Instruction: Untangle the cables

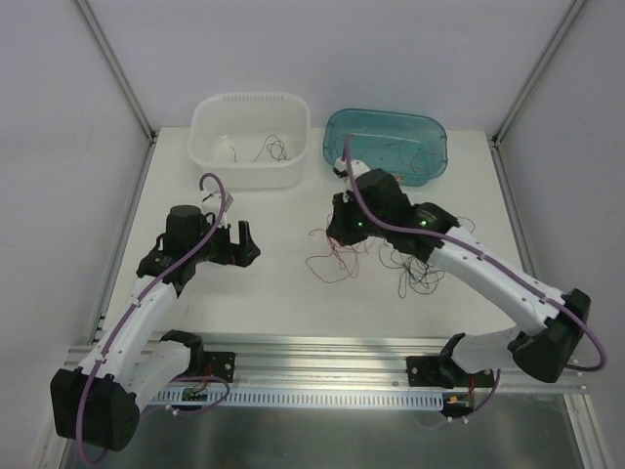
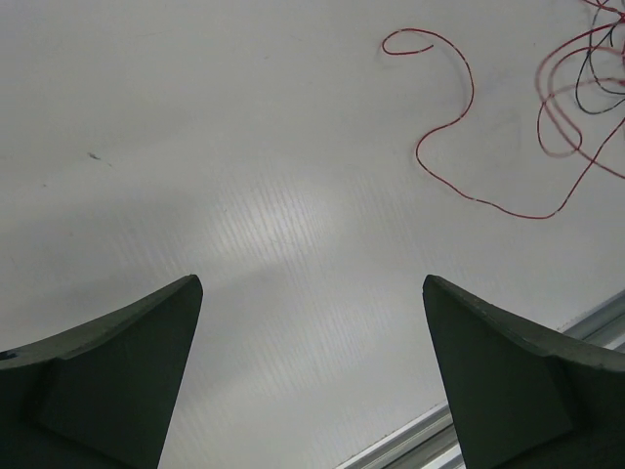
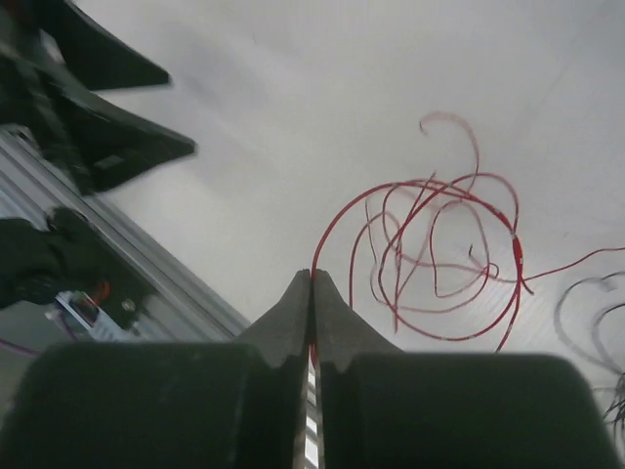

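Observation:
Thin red cables [image 1: 330,260] lie in a loose tangle on the white table, with black cables [image 1: 415,272] tangled to their right. My right gripper [image 1: 342,231] is above the red tangle. In the right wrist view it [image 3: 312,277] is shut on a red cable [image 3: 516,256] that runs from the fingertips into curly loops. My left gripper [image 1: 240,242] is open and empty, to the left of the tangle. In the left wrist view it [image 2: 311,283] is over bare table, with a red cable [image 2: 471,86] at the upper right.
A white basket [image 1: 250,174] at the back holds a few black wires [image 1: 271,149]. A teal bin [image 1: 430,168] stands to its right with thin wires inside. A metal rail [image 1: 322,352] runs along the table's near edge.

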`<state>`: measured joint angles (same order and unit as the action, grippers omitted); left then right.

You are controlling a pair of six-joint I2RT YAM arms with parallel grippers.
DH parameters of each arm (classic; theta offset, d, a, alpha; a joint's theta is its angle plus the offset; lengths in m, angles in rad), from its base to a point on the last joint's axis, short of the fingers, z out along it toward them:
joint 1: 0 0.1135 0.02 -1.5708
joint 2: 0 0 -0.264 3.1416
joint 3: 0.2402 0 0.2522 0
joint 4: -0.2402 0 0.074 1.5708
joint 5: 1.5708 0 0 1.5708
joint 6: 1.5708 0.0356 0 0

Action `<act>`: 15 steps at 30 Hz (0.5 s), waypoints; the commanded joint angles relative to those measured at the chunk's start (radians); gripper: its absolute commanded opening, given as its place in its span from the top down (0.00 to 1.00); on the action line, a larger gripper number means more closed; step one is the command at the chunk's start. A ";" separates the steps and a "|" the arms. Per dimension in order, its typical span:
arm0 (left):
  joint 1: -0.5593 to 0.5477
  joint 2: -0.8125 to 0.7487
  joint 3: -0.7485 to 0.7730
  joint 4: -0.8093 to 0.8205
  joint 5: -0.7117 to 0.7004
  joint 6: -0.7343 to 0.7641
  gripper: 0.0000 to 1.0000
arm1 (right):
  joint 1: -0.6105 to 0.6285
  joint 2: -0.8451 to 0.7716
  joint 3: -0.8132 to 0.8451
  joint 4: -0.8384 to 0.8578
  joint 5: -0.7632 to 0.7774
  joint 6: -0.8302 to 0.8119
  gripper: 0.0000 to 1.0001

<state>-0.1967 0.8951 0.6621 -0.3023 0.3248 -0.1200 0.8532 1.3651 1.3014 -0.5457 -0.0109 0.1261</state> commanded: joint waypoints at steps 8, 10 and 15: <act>-0.004 0.002 0.014 0.038 0.059 0.000 0.03 | -0.008 -0.301 0.163 -0.012 0.158 -0.163 0.99; -0.004 -0.001 0.011 0.045 0.071 0.005 0.03 | -0.009 -0.255 0.199 -0.069 0.164 -0.142 0.99; -0.013 -0.033 0.002 0.077 0.181 0.019 0.03 | -0.009 -0.259 0.058 0.021 0.050 -0.071 0.99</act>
<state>-0.1974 0.8940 0.6621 -0.2817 0.4007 -0.1177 0.8459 1.0702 1.4261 -0.5278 0.1059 0.0154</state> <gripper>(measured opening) 0.971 0.017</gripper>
